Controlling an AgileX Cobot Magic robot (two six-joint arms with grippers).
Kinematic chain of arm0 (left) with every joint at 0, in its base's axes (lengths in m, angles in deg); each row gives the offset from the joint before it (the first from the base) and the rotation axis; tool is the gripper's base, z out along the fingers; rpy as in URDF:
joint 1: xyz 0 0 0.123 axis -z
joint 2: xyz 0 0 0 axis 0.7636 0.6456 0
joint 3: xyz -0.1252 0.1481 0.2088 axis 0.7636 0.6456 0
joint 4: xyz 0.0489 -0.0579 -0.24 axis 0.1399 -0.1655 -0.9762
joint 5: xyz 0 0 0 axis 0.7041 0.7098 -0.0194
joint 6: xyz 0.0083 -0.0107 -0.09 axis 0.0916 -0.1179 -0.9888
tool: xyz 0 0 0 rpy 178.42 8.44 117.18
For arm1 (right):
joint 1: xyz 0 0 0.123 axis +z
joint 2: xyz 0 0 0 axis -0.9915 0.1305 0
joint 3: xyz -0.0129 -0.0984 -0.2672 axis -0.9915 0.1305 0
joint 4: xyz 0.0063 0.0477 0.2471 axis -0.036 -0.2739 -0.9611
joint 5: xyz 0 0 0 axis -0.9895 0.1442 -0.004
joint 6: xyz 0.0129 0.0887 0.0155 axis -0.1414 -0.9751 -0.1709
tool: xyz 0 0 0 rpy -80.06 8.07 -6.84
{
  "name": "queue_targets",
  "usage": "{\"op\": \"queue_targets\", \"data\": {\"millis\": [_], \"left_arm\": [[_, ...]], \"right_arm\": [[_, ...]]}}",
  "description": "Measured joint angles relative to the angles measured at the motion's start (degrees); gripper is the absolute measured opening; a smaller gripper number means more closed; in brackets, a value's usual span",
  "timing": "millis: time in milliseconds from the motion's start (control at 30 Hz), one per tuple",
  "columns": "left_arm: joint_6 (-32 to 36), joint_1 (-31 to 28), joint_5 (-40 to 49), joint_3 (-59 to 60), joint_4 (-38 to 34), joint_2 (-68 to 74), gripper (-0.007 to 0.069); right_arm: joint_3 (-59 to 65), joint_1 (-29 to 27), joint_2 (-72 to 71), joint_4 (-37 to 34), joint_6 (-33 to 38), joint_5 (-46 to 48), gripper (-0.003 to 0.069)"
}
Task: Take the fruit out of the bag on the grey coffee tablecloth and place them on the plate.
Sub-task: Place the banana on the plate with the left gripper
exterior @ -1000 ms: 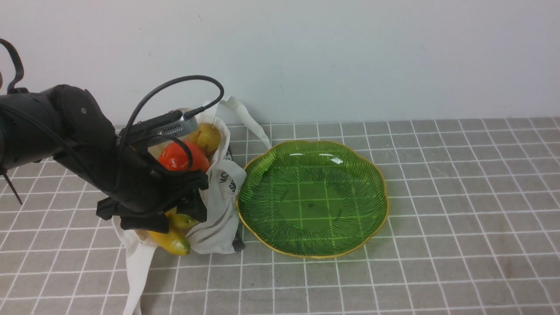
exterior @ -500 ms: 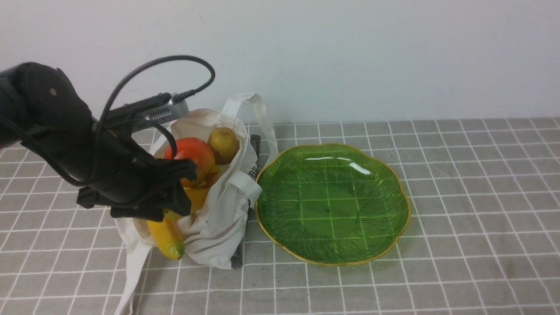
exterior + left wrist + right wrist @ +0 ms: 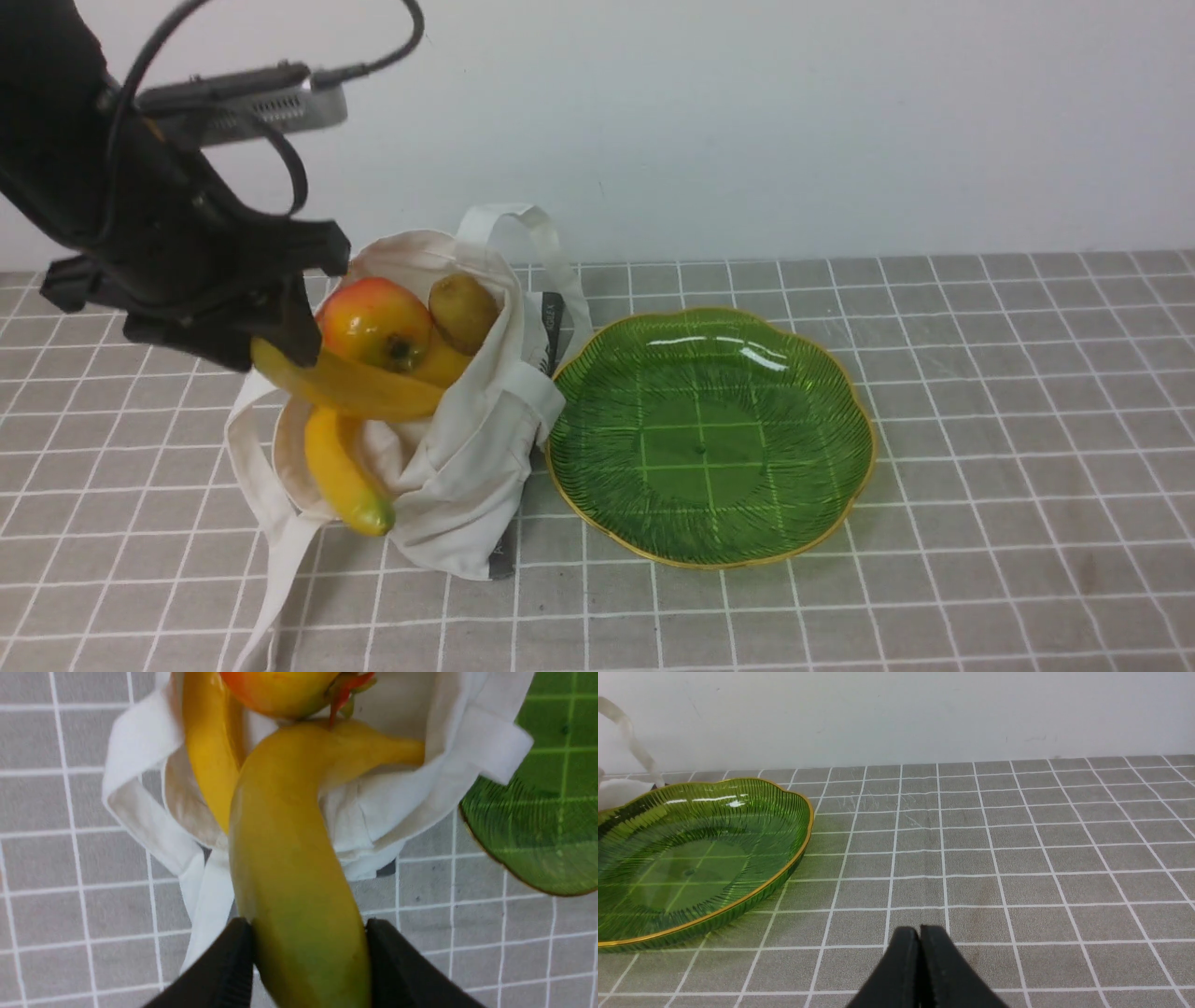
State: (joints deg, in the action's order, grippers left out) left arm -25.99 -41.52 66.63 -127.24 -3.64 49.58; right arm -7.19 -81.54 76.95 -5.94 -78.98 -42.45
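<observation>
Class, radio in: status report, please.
Left gripper shut on banana; right gripper shut, holding nothing. Green plate bare. Bag strap touches plate rim.

The front view looks forward from between the two arms, a little above the grey coffee tablecloth [image 3: 980, 420], and takes in the pale wall [image 3: 709, 121] beyond. The left wrist view looks steeply down from very near, over the open canvas bag [image 3: 387, 798]. The right wrist view faces forward across the cloth from a lower, shallower angle, with the wall behind. All three share part of the green plate [image 3: 709, 439]; the front and left wrist views also share the bag's mouth.
</observation>
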Motion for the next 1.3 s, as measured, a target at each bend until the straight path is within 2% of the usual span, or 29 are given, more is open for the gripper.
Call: {"op": "queue_targets", "data": {"millis": [367, 567, 600, 733, 833, 1100, 1167, 1300], "left_arm": [[0.0, 0.0, 0.73, -12.94, 0.32, -0.17, 0.0265], [0.46, 0.42, 1.23, -14.38, -6.97, 0.13, 0.0265], [1.93, 1.91, 1.23, -14.38, -10.0, 1.29, 0.0265], [3.91, 7.15, 0.72, -14.38, -12.22, 6.05, 0.0265], [4.24, 12.72, -2.5, -14.3, -11.96, 12.42, 0.0265], [4.54, 19.91, -14.35, -14.09, -8.97, 23.21, 0.0267], [4.55, 20.7, -18.95, -14.09, -8.33, 24.76, 0.03], [4.55, 20.88, -23.81, -14.09, -8.14, 26.72, 0.0454]], "right_arm": [[0.0, 0.0, 0.0, 0.0, 0.0, 0.0, -0.0014], [0.0, 0.0, 0.0, 0.0, 0.0, 0.0, -0.0014], [0.0, 0.0, 0.0, 0.0, 0.0, 0.0, -0.0014], [0.0, 0.0, 0.0, 0.0, 0.0, 0.0, -0.0014], [0.0, 0.0, 0.0, 0.0, 0.0, 0.0, -0.0014], [0.0, 0.0, 0.0, 0.0, 0.0, 0.0, -0.0014], [0.0, 0.0, 0.0, 0.0, 0.0, 0.0, -0.0014], [0.0, 0.0, 0.0, 0.0, 0.0, 0.0, -0.0014]]}}
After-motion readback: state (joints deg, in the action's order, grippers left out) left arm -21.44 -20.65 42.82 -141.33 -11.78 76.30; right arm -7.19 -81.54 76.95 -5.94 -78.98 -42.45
